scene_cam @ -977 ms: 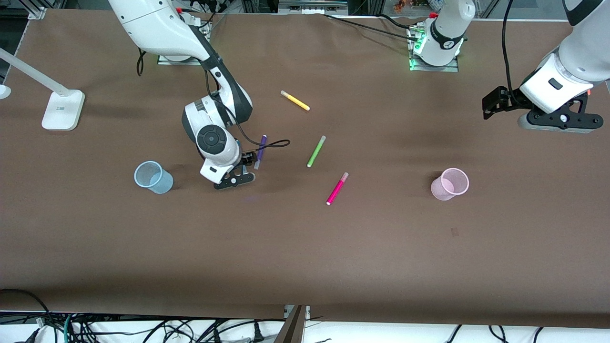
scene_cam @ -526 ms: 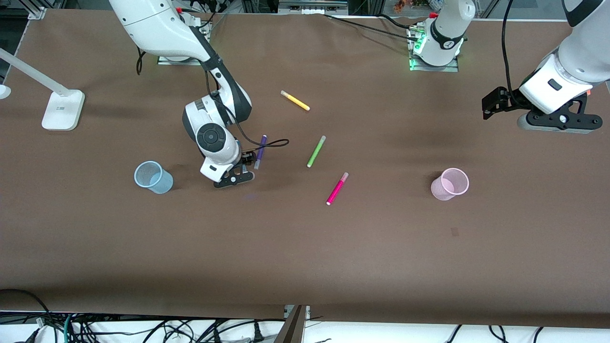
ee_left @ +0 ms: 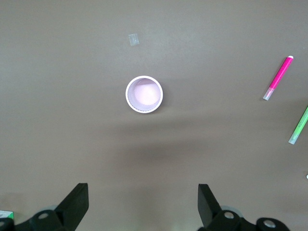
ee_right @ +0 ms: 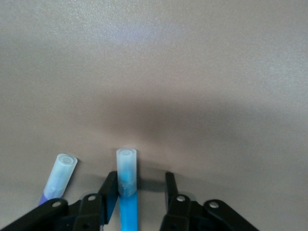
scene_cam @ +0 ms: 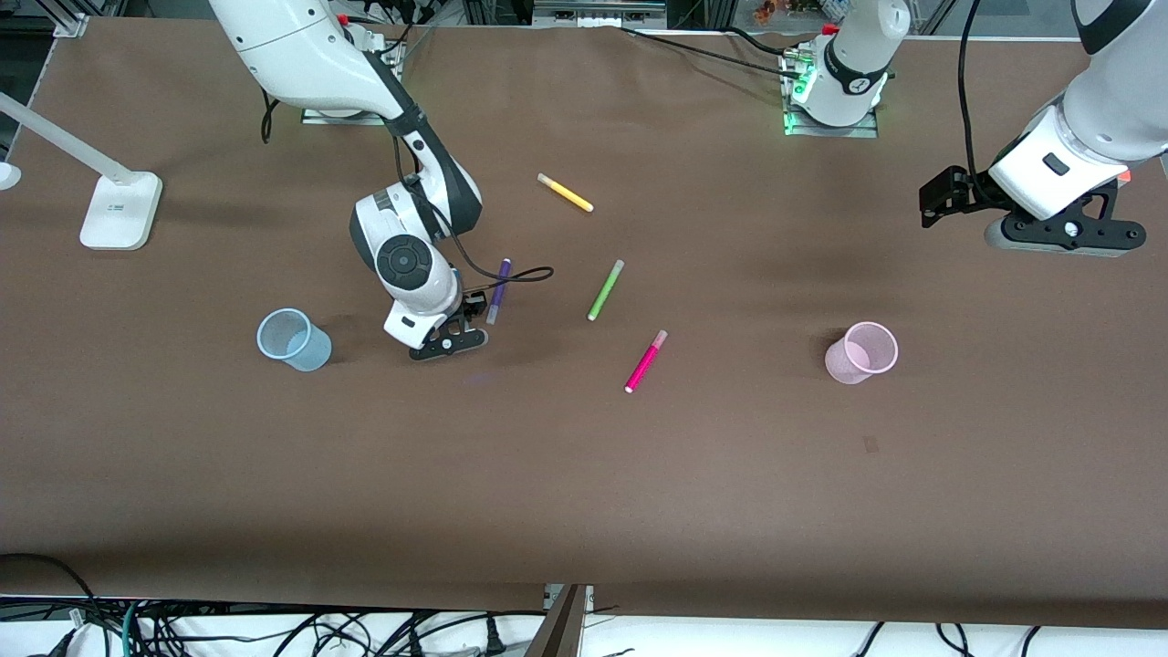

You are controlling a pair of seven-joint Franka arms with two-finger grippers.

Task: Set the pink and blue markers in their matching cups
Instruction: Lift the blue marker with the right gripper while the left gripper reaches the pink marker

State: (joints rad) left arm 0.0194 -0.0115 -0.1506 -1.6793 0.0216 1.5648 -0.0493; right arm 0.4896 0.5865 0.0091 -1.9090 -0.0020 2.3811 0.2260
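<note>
My right gripper (scene_cam: 447, 345) is down at the table between the light blue cup (scene_cam: 294, 339) and the pink marker (scene_cam: 645, 362). In the right wrist view its jaws (ee_right: 140, 178) straddle the blue marker (ee_right: 127, 192): one finger touches it, the other stands a small gap away. The marker still lies flat, pale cap forward. The pink marker (ee_left: 277, 79) lies loose mid-table. The light pink cup (scene_cam: 860, 353) stands upright toward the left arm's end. My left gripper (scene_cam: 1063, 235) hangs open and empty high above the table, with the pink cup (ee_left: 144, 94) below it.
A dark purple marker (scene_cam: 499, 287) lies right beside the blue one, its pale cap (ee_right: 61, 171) showing in the right wrist view. A lime green marker (scene_cam: 605, 289) and a yellow marker (scene_cam: 565, 192) lie mid-table. A white lamp base (scene_cam: 119, 210) stands at the right arm's end.
The right gripper's fingers have narrowed around the blue marker. The left arm has barely moved. The markers and cups have not moved.
</note>
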